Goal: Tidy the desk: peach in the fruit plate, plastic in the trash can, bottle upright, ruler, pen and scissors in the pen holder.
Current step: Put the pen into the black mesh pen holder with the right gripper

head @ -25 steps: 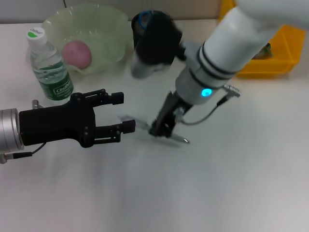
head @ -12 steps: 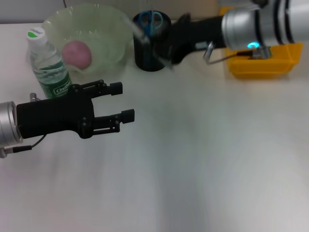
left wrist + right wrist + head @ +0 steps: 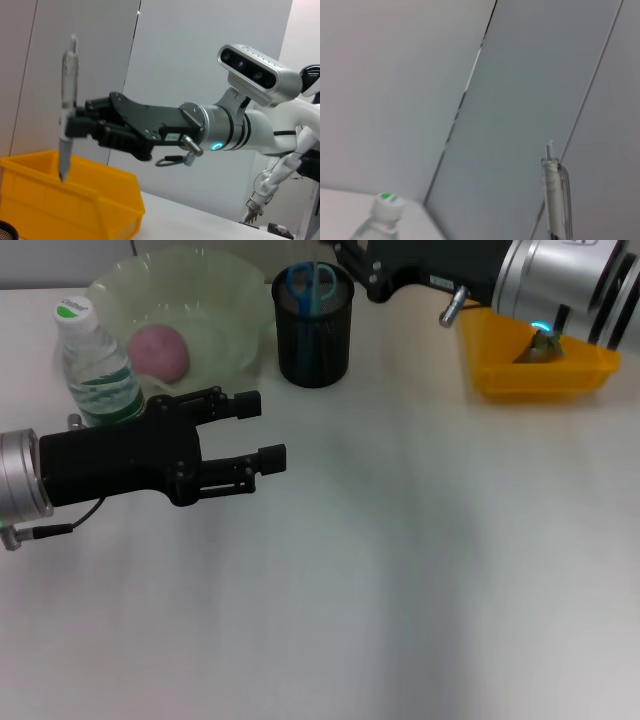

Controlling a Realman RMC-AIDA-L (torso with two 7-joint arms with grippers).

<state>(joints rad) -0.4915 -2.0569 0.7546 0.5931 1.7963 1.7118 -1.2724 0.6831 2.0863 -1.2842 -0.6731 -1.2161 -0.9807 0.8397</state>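
The clear plastic pen (image 3: 67,107), upright, is clamped in the right end effector (image 3: 75,125), which has risen from the white desk (image 3: 400,570) to the 12 o'clock edge, near the black mesh pen holder (image 3: 314,335). The left end effector (image 3: 265,430) stays open at 9 o'clock.

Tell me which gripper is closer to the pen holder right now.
Right. The right gripper holds the pen upright close to the pen holder; the left gripper hovers open over the table, nearer the bottle.
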